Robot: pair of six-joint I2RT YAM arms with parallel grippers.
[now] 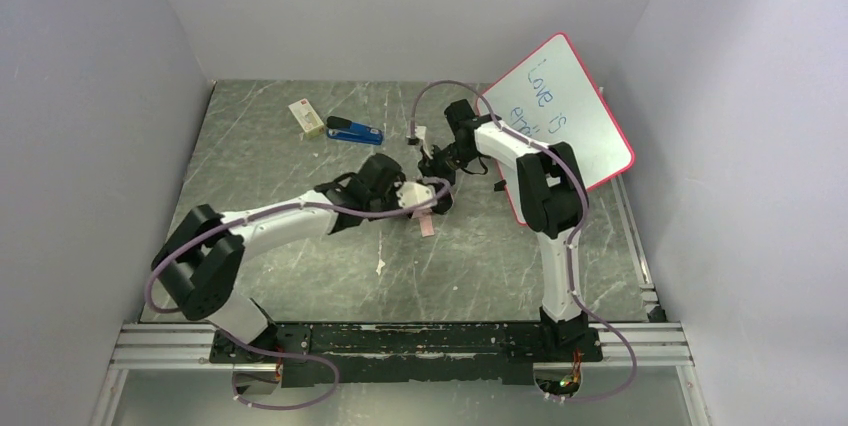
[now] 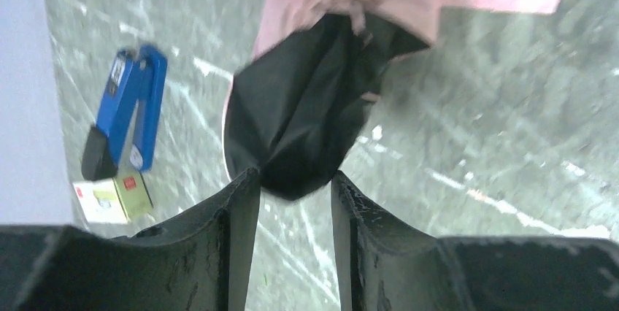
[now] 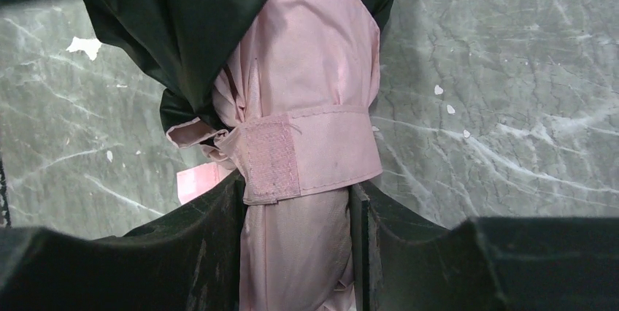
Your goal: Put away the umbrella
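Observation:
The umbrella [image 1: 437,191] is folded into a bundle, pale pink with black fabric, in the middle of the table between both grippers. In the right wrist view the umbrella [image 3: 306,70] has a pink closure strap [image 3: 306,154] wrapped round it. My right gripper [image 3: 295,194] is shut on the pink bundle just below that strap; it also shows in the top view [image 1: 440,164]. My left gripper [image 2: 292,179] has its jaws partly apart. The umbrella's black end [image 2: 299,121] sits right at the fingertips, and bare table shows between the fingers. The shaft and handle are hidden.
A pink-framed whiteboard [image 1: 565,116] leans at the back right, close behind the right arm. A blue stapler [image 1: 355,131] and a small box [image 1: 307,118] lie at the back left. A pink slip [image 1: 428,226] and a white scrap [image 1: 380,266] lie on the table.

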